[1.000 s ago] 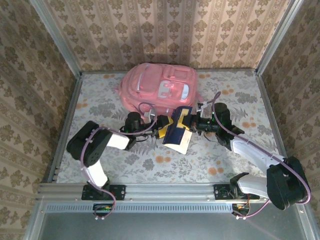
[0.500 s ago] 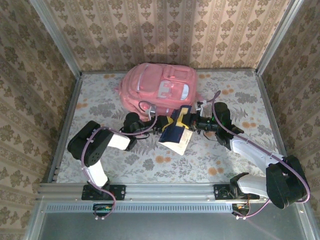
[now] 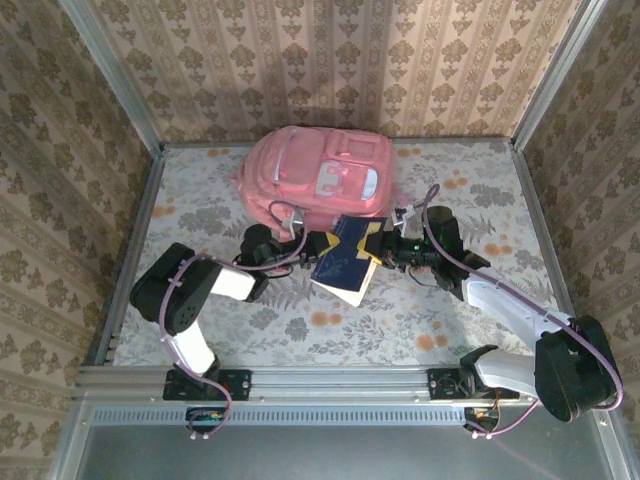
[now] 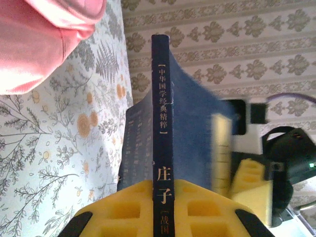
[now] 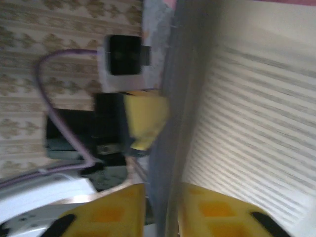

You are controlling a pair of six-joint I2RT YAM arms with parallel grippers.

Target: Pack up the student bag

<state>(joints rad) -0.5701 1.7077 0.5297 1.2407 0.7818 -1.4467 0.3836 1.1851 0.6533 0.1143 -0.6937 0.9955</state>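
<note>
**Position.** The student bag (image 3: 315,175) lay flat at the far middle of the tabletop (image 3: 200,220). A dark blue book (image 3: 343,258) was held tilted just in front of its near edge, between the two arms.

**Grippers.** In the left wrist view, the left gripper (image 4: 165,210) was clamped across the book's spine, one yellow finger on each cover. The right gripper (image 5: 160,210) had a finger on either side of the opposite edge. That view was blurred, so it could not be told whether the fingers were pressing or standing slack.

**Assessment.** The step in hand appeared to be passing the book to one arm for loading.

**Recommendations.**
- Confirm the left grip is firm before the right lets go. A hold at one end only invites the book to sag or fan open.
- Locate the bag's opening first, since no open zip could be made out from above.
- Present the book spine-first and level with that opening.
</note>
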